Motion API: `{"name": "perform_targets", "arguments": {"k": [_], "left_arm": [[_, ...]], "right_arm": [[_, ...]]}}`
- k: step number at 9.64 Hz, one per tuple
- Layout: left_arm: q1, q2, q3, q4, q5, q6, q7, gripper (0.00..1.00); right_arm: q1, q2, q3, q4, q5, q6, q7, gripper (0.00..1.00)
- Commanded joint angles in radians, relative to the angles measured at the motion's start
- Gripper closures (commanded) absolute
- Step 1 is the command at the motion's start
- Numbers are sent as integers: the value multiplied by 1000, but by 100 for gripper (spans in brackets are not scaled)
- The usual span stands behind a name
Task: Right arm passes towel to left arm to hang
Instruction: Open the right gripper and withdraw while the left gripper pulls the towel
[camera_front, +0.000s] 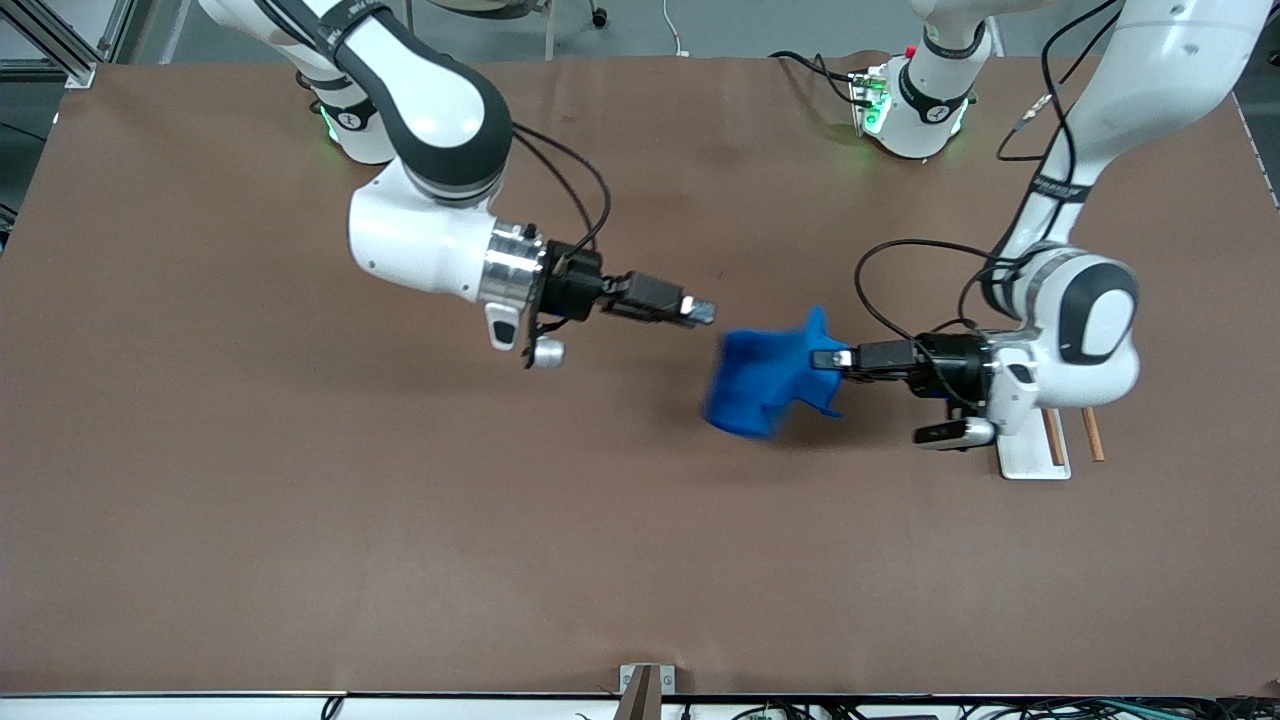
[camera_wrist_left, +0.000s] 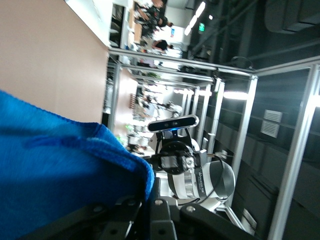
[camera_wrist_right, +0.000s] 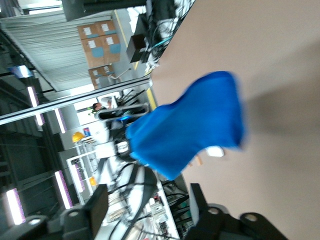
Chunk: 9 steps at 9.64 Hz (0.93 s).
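The blue towel (camera_front: 765, 380) hangs bunched in the air over the middle of the table. My left gripper (camera_front: 838, 358) is shut on its edge toward the left arm's end. In the left wrist view the towel (camera_wrist_left: 60, 170) fills the space at my left gripper (camera_wrist_left: 150, 212), pinched between the jaws. My right gripper (camera_front: 705, 312) hovers just beside the towel, open and apart from it, with nothing between its fingers. In the right wrist view the towel (camera_wrist_right: 190, 125) hangs ahead of my open right gripper (camera_wrist_right: 147, 207).
A white stand base (camera_front: 1035, 458) with two wooden rods (camera_front: 1092, 435) sits under the left arm's wrist. A small bracket (camera_front: 645, 685) is at the table edge nearest the front camera. Brown tabletop (camera_front: 400, 520) stretches all round.
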Motion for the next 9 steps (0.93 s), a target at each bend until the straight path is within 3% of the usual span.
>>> {"name": "perform_targets", "arguments": {"k": [1, 2, 4, 6, 9], "left_arm": [[1, -57, 6, -29, 144, 76, -116, 100], [8, -63, 6, -1, 271, 87, -202, 100], [37, -94, 6, 23, 525, 85, -413, 100], [54, -103, 6, 59, 767, 85, -533, 100], [51, -172, 0, 108, 1184, 81, -885, 100]], "right_arm": [[-114, -72, 3, -126, -134, -50, 9, 0], [-142, -86, -20, -163, -207, -50, 9, 0], [-145, -138, -149, -235, -390, -62, 8, 0], [-143, -164, -283, -245, -562, -166, 11, 0], [-142, -187, -475, -239, -863, -281, 9, 0]]}}
